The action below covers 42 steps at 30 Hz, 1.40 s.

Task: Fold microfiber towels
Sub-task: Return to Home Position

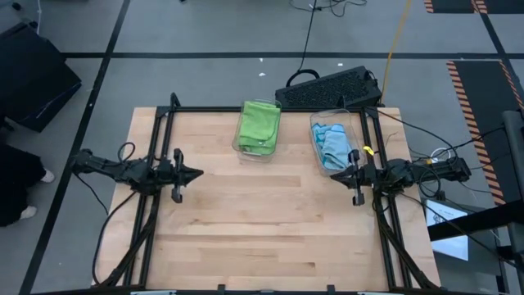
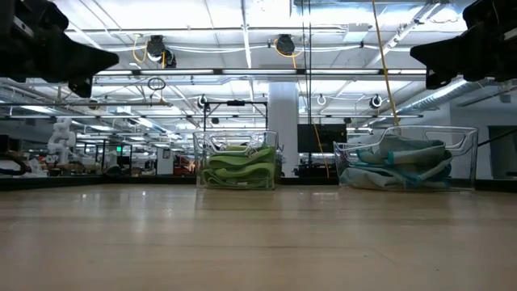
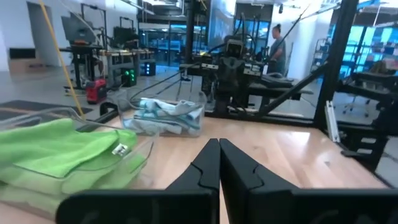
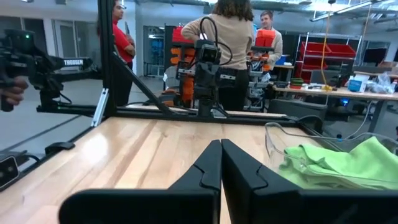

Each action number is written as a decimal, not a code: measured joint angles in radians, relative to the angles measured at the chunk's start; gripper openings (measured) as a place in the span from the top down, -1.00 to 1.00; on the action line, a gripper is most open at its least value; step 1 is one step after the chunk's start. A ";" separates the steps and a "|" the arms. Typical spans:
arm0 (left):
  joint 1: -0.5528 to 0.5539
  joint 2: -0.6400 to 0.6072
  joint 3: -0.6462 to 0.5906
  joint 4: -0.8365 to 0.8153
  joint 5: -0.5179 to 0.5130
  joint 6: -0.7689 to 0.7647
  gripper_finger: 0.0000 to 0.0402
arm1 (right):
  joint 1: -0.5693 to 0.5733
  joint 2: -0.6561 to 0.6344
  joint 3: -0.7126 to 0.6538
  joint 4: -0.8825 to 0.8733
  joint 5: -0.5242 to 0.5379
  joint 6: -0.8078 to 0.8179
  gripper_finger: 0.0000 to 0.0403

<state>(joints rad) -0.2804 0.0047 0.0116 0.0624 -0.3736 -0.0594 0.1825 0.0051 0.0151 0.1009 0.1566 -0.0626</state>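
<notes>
Lime green microfiber towels (image 1: pixel 259 124): clear plastic bin (image 1: pixel 255 157), upper centre. Light blue microfiber towels (image 1: pixel 334 146): second bin (image 1: pixel 314 123), beside right gripper (image 1: pixel 336 174); left gripper (image 1: pixel 196 173) farther. Both clenched, empty.

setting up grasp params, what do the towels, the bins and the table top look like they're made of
Green towels and blue towels: soft matte cloth, probably microfiber; they slump in rumpled folds. Left bin and right bin: clear hard plastic, glossy; contents show through the walls. Table top: pale wood planks, smooth, with visible seams, likely sealed.
</notes>
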 joint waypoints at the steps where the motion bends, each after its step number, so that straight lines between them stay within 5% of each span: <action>1: 0.009 0.001 0.000 0.000 0.004 0.014 0.97 | 0.000 0.000 0.000 0.000 0.000 -0.001 1.00; 17: 0.185 0.000 0.000 -0.014 0.112 0.086 0.98 | 0.000 0.000 0.000 0.000 0.000 -0.009 1.00; 42: 0.303 0.001 -0.001 -0.040 0.313 0.098 0.97 | 0.000 0.000 0.000 0.000 -0.001 -0.009 1.00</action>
<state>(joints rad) 0.0228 0.0055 0.0109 0.0225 -0.0607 0.0383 0.1825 0.0051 0.0149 0.1005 0.1557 -0.0713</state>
